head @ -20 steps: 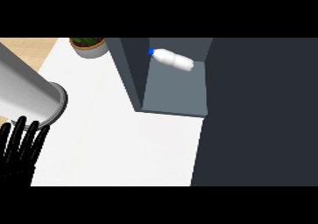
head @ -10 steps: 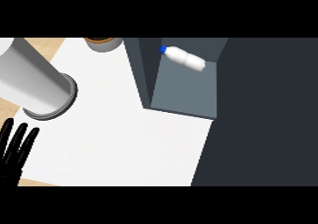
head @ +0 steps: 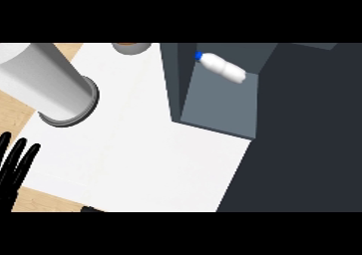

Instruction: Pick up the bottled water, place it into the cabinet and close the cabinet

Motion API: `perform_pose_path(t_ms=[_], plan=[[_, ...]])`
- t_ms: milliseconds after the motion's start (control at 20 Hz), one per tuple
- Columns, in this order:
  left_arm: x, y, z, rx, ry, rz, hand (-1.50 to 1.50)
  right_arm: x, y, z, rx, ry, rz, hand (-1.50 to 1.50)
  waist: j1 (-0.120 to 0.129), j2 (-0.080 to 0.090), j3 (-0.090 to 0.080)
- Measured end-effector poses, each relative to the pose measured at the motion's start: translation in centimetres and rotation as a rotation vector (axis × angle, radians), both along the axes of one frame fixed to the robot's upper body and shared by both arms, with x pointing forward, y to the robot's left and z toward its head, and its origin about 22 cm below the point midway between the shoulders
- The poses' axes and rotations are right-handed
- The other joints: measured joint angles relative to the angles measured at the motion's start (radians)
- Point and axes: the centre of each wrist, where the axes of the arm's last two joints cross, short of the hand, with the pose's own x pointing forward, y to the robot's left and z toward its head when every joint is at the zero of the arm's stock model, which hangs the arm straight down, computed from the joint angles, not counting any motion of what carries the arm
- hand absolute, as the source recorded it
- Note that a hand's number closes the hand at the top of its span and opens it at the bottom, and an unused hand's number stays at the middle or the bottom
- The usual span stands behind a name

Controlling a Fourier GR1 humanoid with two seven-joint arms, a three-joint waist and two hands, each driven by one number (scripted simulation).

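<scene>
Head view: the bottled water point(head: 222, 66) lies on its side inside the open cabinet point(head: 220, 107) at one o'clock. Left hand point(head: 10, 172) rests at eight o'clock, fingers straight, holding nothing. Placing looks done; next comes closing the cabinet.

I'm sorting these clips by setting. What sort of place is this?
Most likely a kitchen counter: a white worktop on a wooden surface, a dark grey cabinet with a water bottle lying inside, and what looks like a potted plant at the back edge.
</scene>
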Motion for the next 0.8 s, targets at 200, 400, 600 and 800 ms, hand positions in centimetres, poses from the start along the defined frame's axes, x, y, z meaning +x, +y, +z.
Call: perform_pose_path(t_ms=[200,400,600,800], plan=[[0.2,0.4,0.2,0.007,-0.004,-0.005,-1.50,0.8,0.1,0.4,-0.043,-0.053,0.061,1.50,0.013,0.000,-0.002],[0.3,0.7,0.3,0.010,-0.006,-0.009,-1.50,1.3,0.2,0.8,-0.073,-0.082,0.098,1.50,0.014,-0.001,-0.003],[0.5,1.1,0.4,0.016,-0.005,-0.006,-1.50,1.7,0.2,1.1,-0.105,-0.111,0.131,1.50,0.012,-0.001,-0.006],[0.6,1.4,0.6,0.017,-0.011,-0.008,-1.50,2.0,0.2,1.3,-0.121,-0.131,0.147,1.50,0.009,0.000,-0.008]])
